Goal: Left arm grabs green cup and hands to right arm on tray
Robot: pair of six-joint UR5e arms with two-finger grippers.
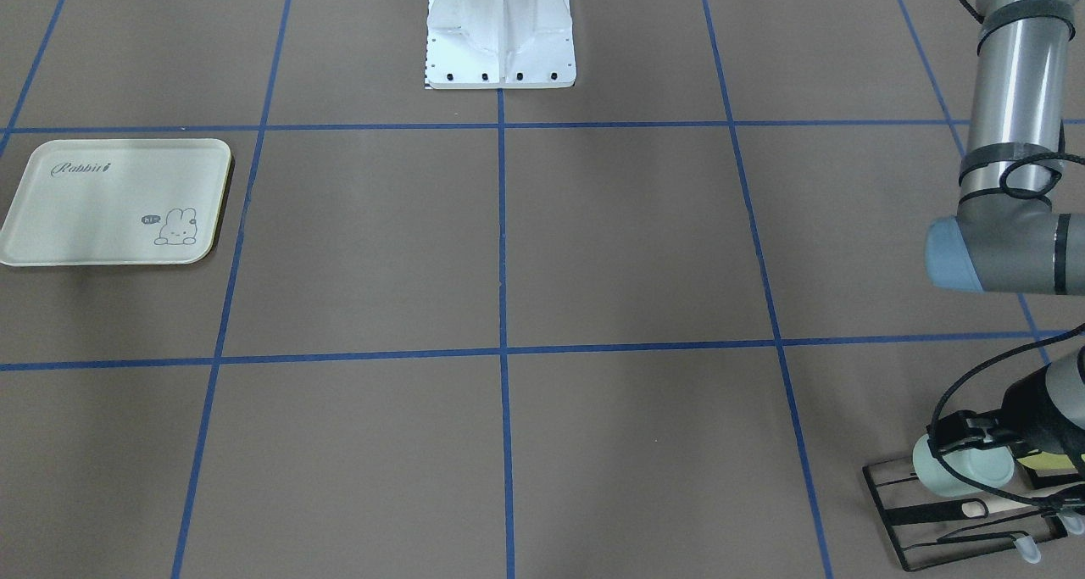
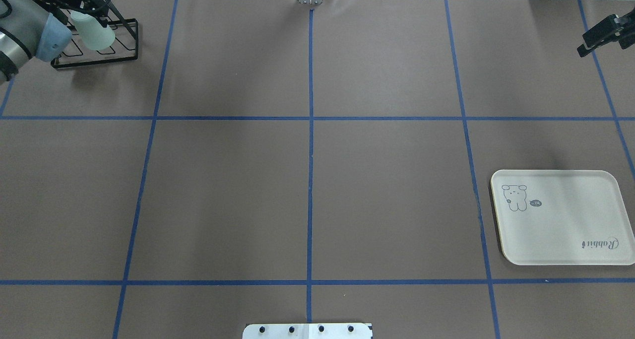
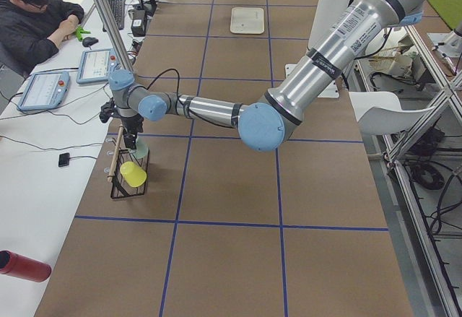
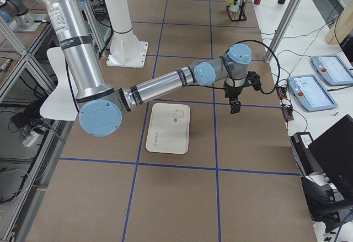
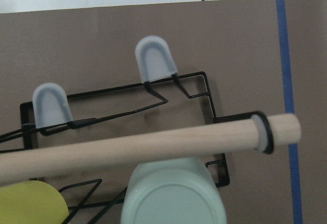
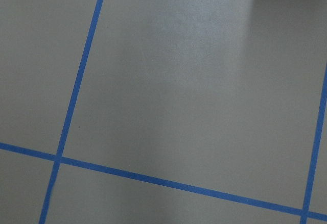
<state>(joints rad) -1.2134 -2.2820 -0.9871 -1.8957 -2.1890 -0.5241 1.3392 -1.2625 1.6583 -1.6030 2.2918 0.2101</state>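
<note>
The pale mint-green cup (image 1: pixel 966 470) lies tilted on its side over the black wire rack (image 1: pixel 890 511) at the table's far left corner. My left gripper (image 1: pixel 958 442) sits over the cup, its fingers open. The cup also shows in the overhead view (image 2: pixel 94 31) and, base toward the camera, in the left wrist view (image 5: pixel 173 196). My right gripper (image 2: pixel 586 47) hangs at the table's far right edge, well away from the cream tray (image 2: pixel 560 230). I cannot tell whether it is open or shut. The tray (image 1: pixel 85 214) has nothing on it.
A yellow-green cup (image 5: pixel 30 203) sits in the rack beside the green one. A wooden rod (image 5: pixel 153 145) runs across the rack (image 5: pixel 204 81), with grey-capped prongs (image 5: pixel 153 63) behind it. The white robot base (image 1: pixel 500 36) stands at the table's near middle. An operator (image 3: pixel 32 14) sits beyond the far edge.
</note>
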